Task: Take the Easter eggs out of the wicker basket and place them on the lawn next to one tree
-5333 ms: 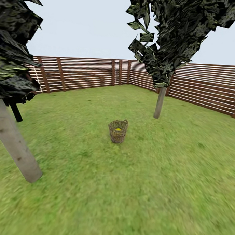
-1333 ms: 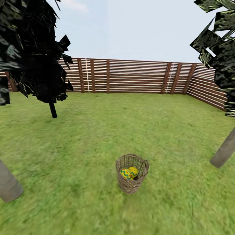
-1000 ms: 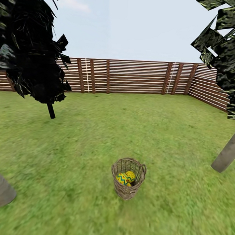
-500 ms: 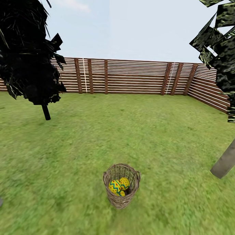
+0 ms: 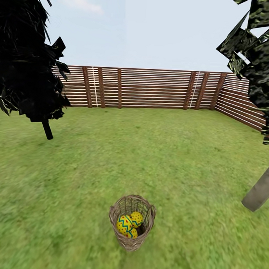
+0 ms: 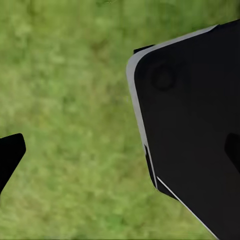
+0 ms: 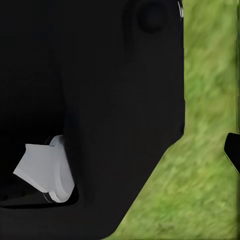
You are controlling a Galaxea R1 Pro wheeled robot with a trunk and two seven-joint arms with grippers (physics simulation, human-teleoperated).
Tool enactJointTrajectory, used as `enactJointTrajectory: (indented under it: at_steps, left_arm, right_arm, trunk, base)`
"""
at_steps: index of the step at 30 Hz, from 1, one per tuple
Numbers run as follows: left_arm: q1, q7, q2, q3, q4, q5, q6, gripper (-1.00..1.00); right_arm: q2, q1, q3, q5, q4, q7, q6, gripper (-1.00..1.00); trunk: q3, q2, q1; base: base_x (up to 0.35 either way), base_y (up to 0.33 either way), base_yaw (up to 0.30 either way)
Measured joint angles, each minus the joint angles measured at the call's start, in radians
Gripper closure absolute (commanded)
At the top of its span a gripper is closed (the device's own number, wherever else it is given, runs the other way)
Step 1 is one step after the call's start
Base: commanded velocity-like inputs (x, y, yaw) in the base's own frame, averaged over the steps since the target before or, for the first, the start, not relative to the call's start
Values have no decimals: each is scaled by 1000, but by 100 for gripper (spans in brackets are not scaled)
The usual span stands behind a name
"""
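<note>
Wicker basket (image 5: 132,222) sits low and central on the lawn (image 5: 149,158), Easter eggs (image 5: 128,224) all inside, so this looks like the approach step, next a reach down over the rim, and both grippers are still empty

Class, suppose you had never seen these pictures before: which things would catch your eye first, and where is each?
First the bright yellow eggs in the wicker basket, low on the lawn near the middle of the head view. Next the black tree at far left, before the slatted fence across the back. A pale grey trunk leans in at the right edge.
</note>
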Motion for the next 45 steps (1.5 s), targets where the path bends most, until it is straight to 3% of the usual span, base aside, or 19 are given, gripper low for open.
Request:
enactJointTrajectory:
  at_steps: [17, 29, 39, 43, 45]
  left_arm:
    - [0, 0, 1, 0, 0, 0, 0, -100]
    - [0, -1, 1, 3, 0, 5, -1, -100]
    - [-1, -7, 3, 12, 0, 13, -2, -100]
    - [-2, -11, 1, 12, 0, 9, 0, -100]
    - [-2, -12, 0, 13, 0, 8, 1, -100]
  right_arm:
    - [0, 0, 0, 0, 1, 0, 0, -100]
    - [-1, 0, -2, -1, -12, 0, -1, -100]
    - [-4, -2, -2, -1, -103, 1, 1, -100]
    - [-10, -2, 0, 0, -179, 6, -1, -100]
    - [-14, -1, -2, -1, -260, 24, -1, -100]
  trunk:
    - [0, 0, 0]
    - [0, 0, 0]
    - [0, 0, 0]
    - [0, 0, 0]
    - [0, 0, 0]
  base:
    - [215, -82, 0]
    - [64, -1, 0]
    - [3, 0, 0]
    - [0, 0, 0]
    - [0, 0, 0]
